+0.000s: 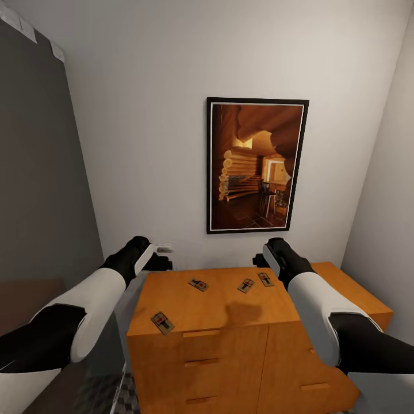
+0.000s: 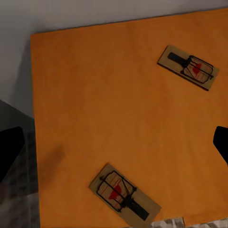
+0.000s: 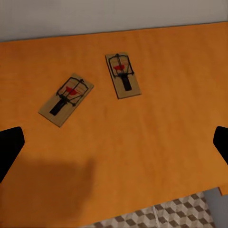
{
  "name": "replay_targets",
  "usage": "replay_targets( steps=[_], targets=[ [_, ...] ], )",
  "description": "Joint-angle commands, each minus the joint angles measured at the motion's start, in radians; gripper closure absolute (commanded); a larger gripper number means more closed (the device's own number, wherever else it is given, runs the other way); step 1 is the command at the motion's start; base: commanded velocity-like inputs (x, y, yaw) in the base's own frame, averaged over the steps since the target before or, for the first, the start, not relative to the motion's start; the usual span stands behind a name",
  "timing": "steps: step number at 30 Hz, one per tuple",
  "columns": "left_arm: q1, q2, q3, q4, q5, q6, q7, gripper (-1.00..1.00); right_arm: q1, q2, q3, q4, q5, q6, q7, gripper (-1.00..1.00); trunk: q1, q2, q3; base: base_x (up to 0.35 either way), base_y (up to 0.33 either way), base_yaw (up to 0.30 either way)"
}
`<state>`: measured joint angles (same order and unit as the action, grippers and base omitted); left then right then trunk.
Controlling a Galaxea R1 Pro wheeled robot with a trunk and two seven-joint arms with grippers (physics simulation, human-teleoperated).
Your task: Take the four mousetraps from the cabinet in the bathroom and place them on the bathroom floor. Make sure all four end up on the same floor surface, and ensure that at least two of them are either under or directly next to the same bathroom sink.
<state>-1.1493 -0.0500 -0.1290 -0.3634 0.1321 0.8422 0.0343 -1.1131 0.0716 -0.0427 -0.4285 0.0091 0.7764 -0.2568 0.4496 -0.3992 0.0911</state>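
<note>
Mousetraps (image 1: 163, 322) (image 1: 198, 284) (image 1: 246, 285) (image 1: 265, 279) — four — are spread on the cabinet (image 1: 218, 310); both grippers (image 1: 163, 249) (image 1: 260, 260) are held wide above it.

Cabinet (image 1: 230, 322): lower drawers and base cut off by the head view's bottom edge; right part behind the right forearm (image 1: 322, 322).

Left gripper (image 1: 164, 249): fingers too small in the head view to tell the jaw gap; in the left wrist view, dark finger parts (image 2: 9, 149) cut by the frame edges.

Right gripper (image 1: 260, 260): fingertips mostly behind its own wrist.

Near-corner mousetrap (image 2: 124, 197): end cropped by the left wrist view's edge.

Floor (image 3: 161, 214): a strip beyond the cabinet's edge, rest cut off.
</note>
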Motion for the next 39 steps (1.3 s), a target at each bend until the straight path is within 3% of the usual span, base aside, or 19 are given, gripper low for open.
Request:
replay_targets(
  steps=[1, 11, 27, 39],
  targets=[
    [-0.001, 0.004, -0.005, 0.0, 0.01, -0.004, 0.004, -1.0, -0.001, 0.001, -0.005, 0.001, 0.0, 0.003, -0.002, -1.0, 0.0, -0.001, -0.001, 0.0, 0.0, 0.0],
    [-0.002, 0.014, 0.028, -0.001, 0.012, -0.028, -0.008, -1.0, -0.003, 0.003, -0.001, 0.007, -0.002, 0.003, 0.006, -1.0, 0.0, -0.001, -0.001, 0.0, 0.0, 0.0],
    [-0.003, 0.01, 0.03, 0.012, 0.016, -0.036, -0.005, -1.0, -0.004, -0.003, -0.001, 0.019, -0.009, 0.016, 0.013, -1.0, 0.0, -0.001, -0.001, 0.0, 0.0, 0.0],
    [-0.003, 0.009, 0.029, 0.035, 0.019, -0.042, -0.007, -1.0, -0.004, -0.012, 0.0, 0.023, -0.001, 0.055, 0.084, -1.0, 0.0, -0.001, -0.001, 0.0, 0.0, 0.0]
  ],
)
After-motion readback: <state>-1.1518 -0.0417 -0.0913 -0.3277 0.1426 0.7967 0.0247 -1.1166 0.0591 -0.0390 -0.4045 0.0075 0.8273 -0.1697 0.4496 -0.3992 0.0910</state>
